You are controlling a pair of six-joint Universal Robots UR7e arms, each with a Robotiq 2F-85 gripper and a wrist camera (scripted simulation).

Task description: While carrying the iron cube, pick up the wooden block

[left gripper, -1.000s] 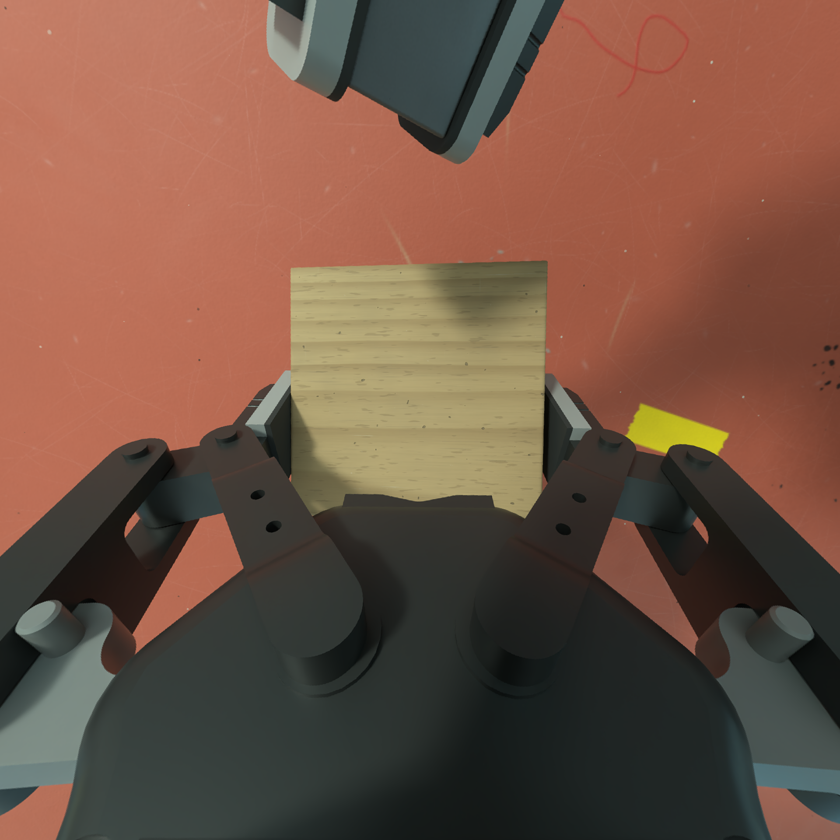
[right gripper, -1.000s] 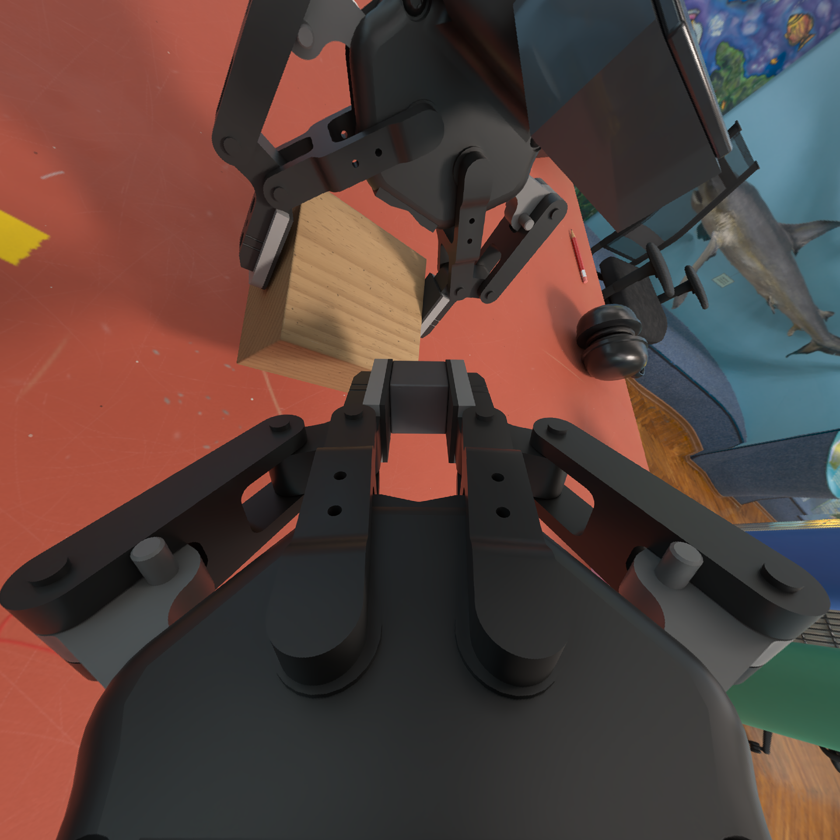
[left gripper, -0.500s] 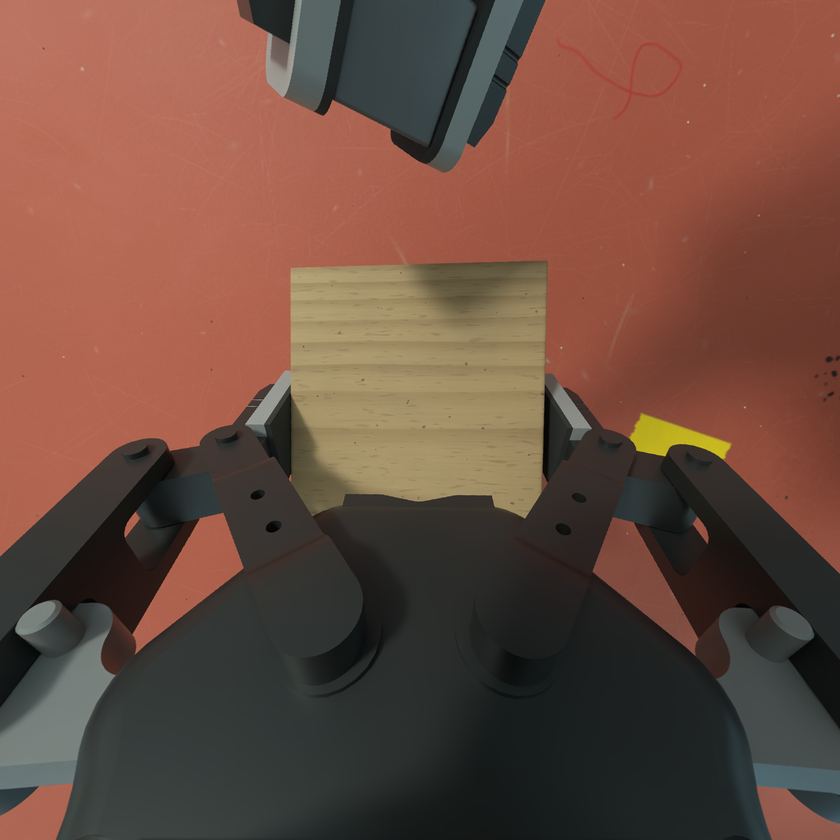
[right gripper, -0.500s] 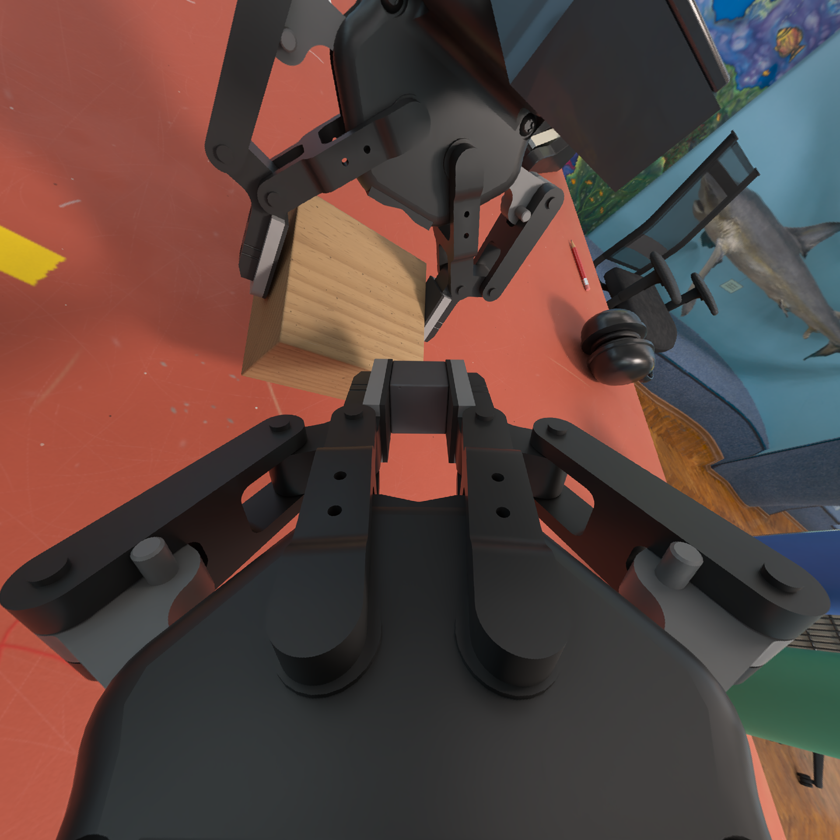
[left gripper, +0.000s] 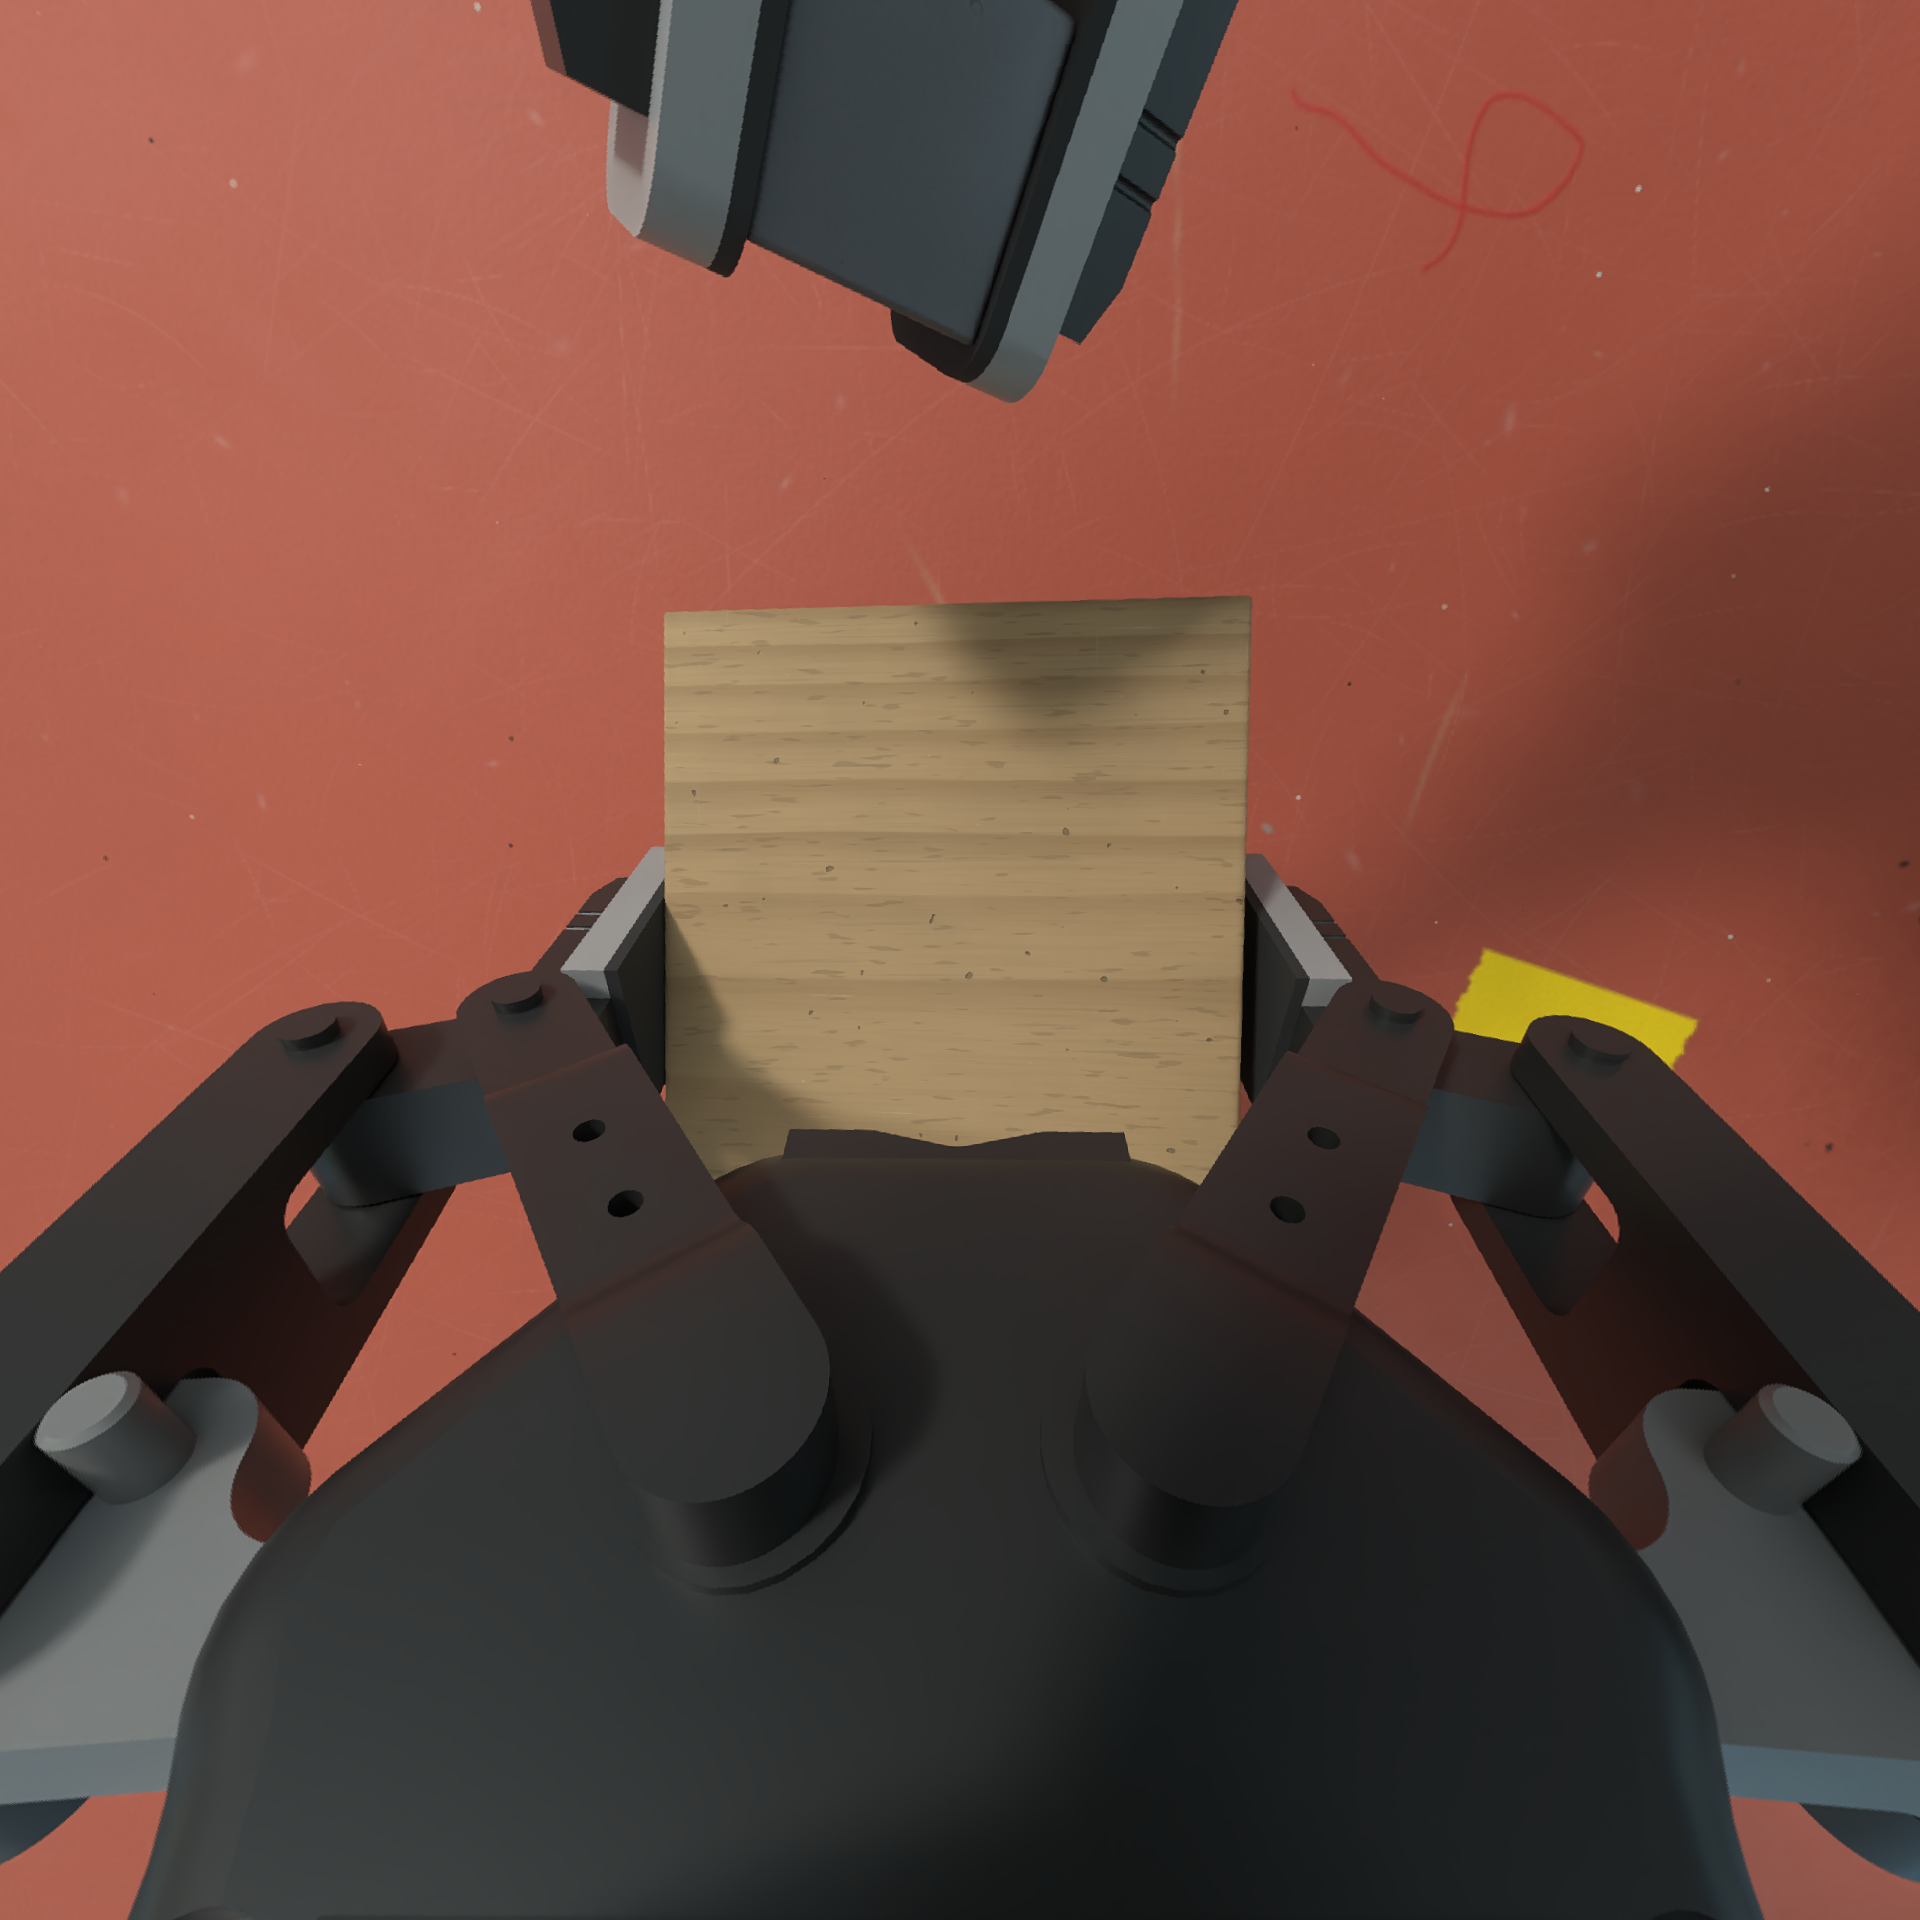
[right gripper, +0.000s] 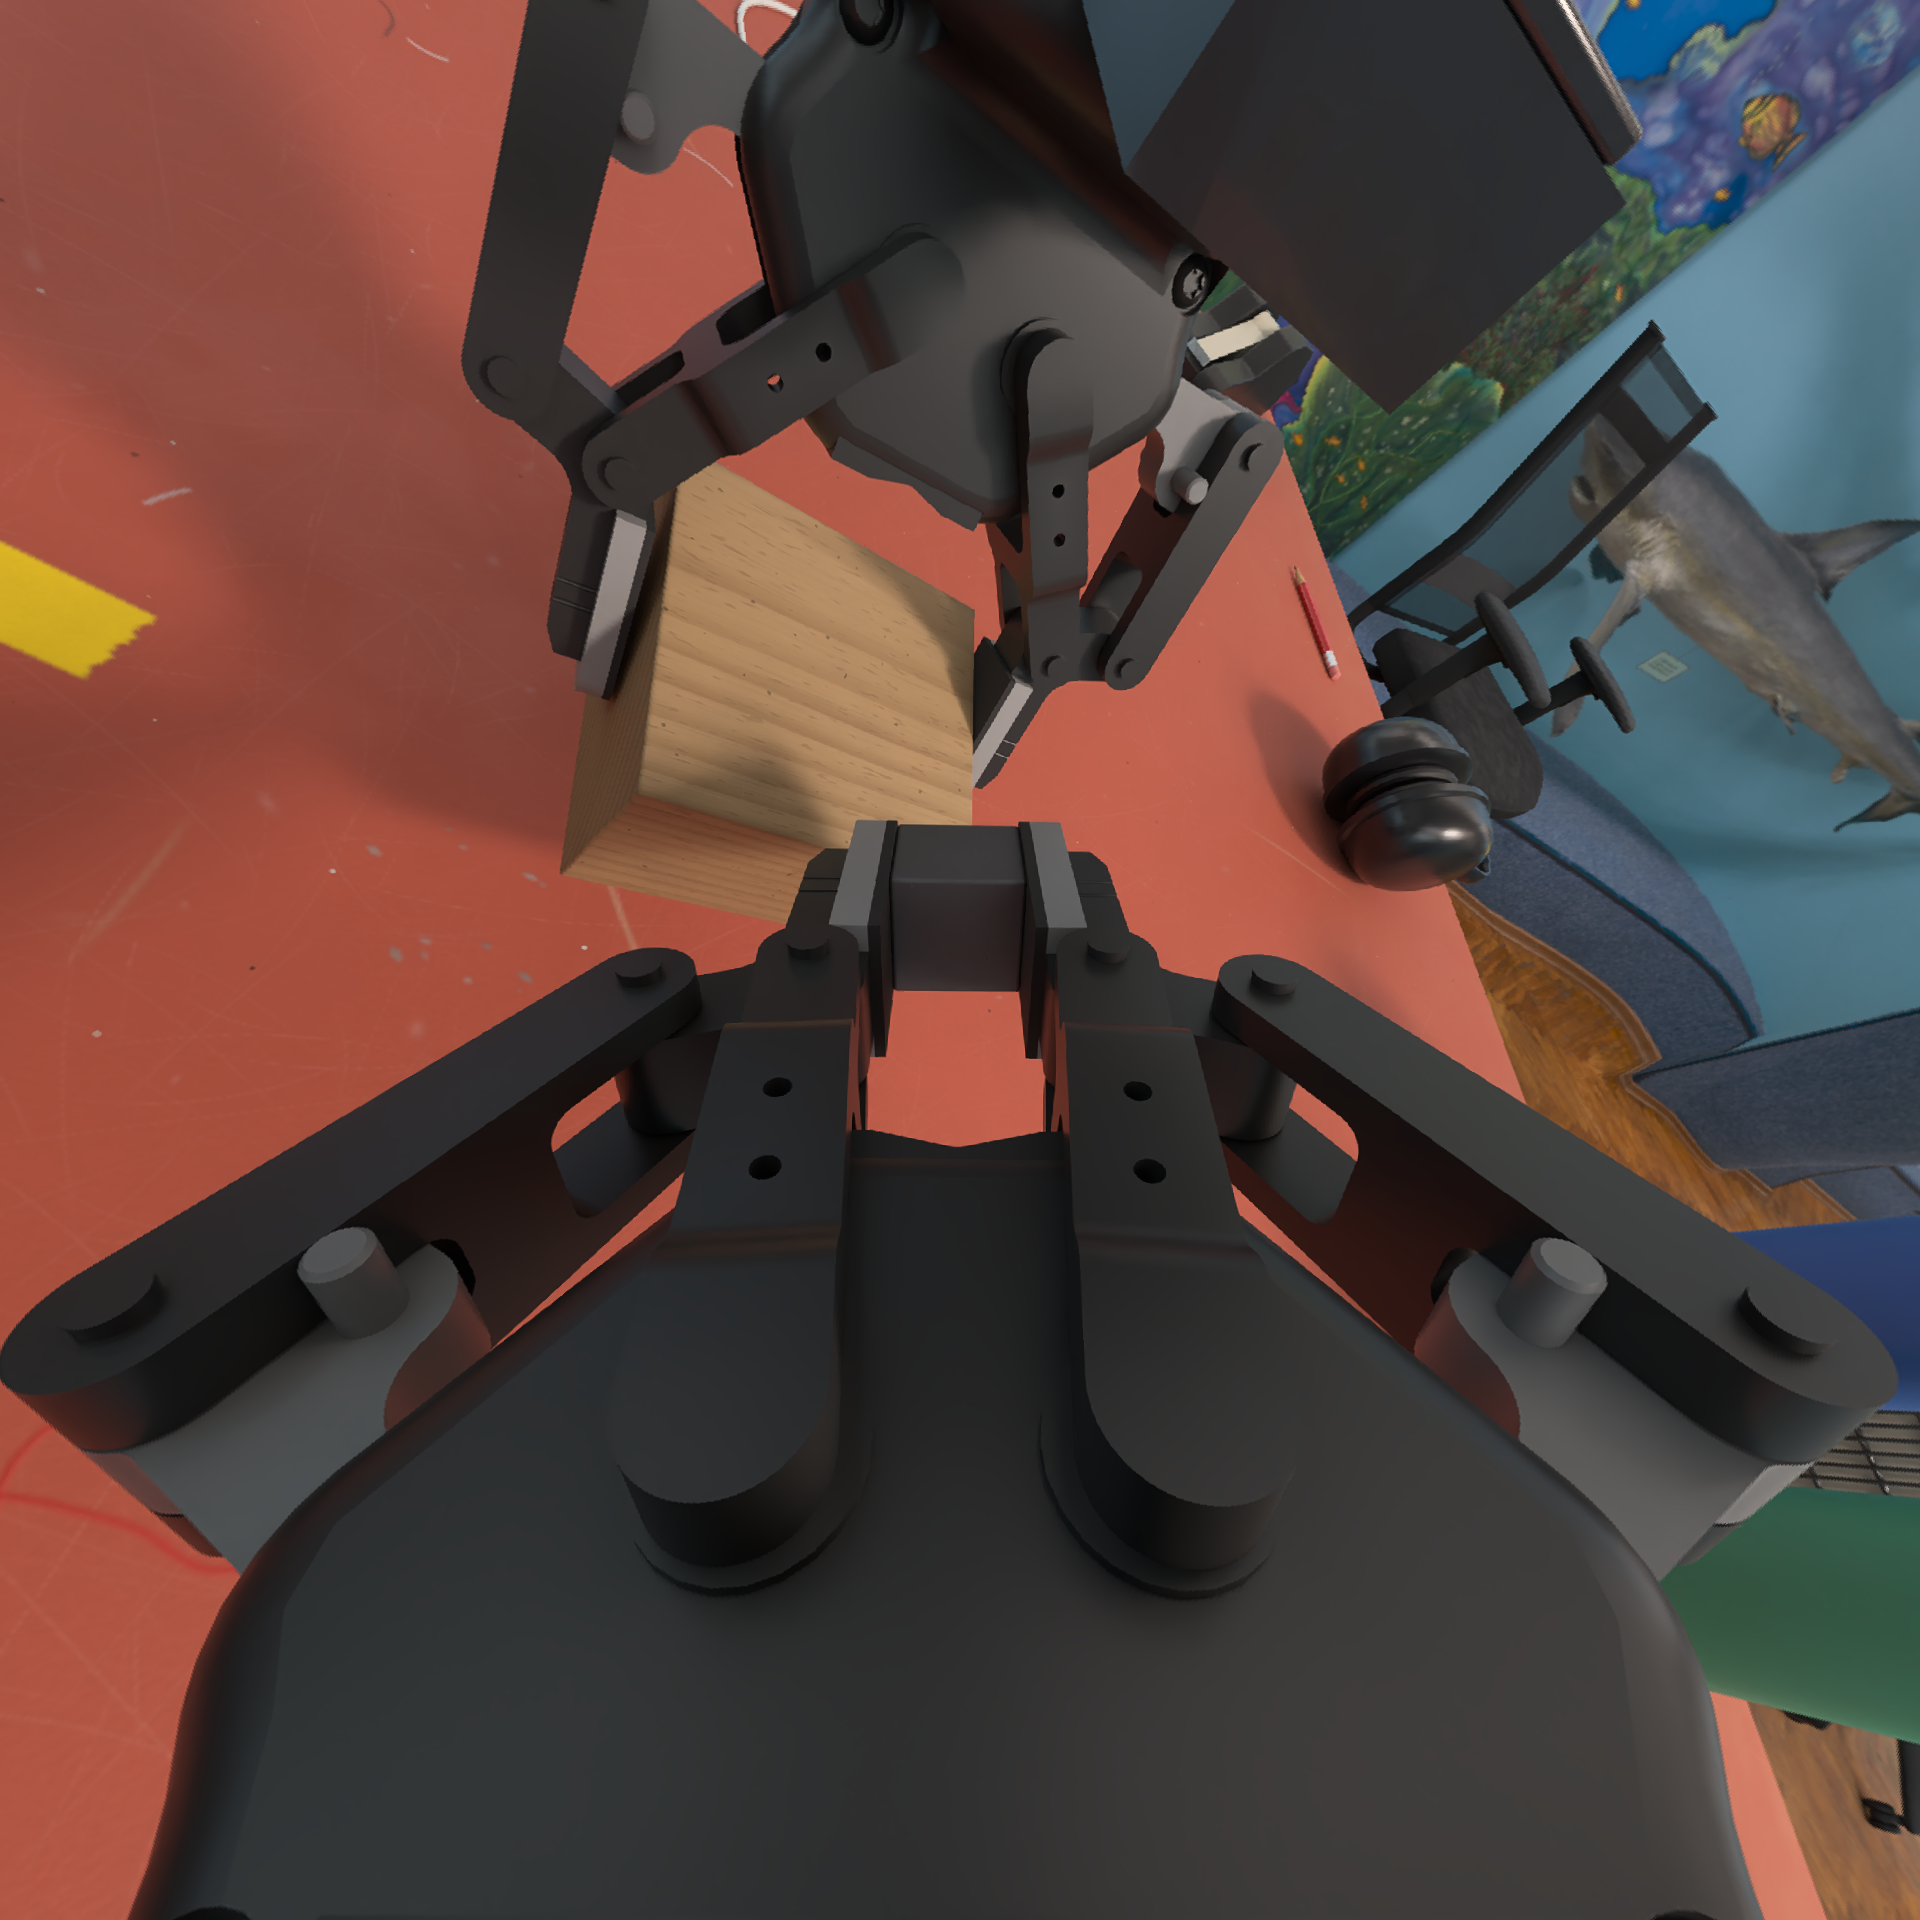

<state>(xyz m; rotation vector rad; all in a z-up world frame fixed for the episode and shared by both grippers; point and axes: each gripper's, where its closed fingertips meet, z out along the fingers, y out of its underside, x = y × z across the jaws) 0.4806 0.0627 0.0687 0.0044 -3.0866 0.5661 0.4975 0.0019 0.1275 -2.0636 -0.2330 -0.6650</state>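
Note:
My left gripper (left gripper: 954, 935) is shut on the wooden block (left gripper: 954, 862), a light tan cube with grain lines, held clear above the red table (left gripper: 312, 520). In the right wrist view the block (right gripper: 800, 675) hangs between the left gripper's pads (right gripper: 613, 603). My right gripper (right gripper: 956, 894) is shut on the iron cube (right gripper: 956, 914), a small dark grey cube, held just in front of the block. In the left wrist view the iron cube (left gripper: 904, 166) shows between the right gripper's pads at the top.
A yellow tape strip (left gripper: 1569, 1003) and a red scribble (left gripper: 1475, 177) mark the table. A red pencil (right gripper: 1314, 621) and a black rounded object (right gripper: 1403, 805) lie near the table's right edge (right gripper: 1455, 894). Beyond it are a chair and a blue wall.
Both grippers have risen together with their loads. The table marks have shifted in both views. The grips have not changed.

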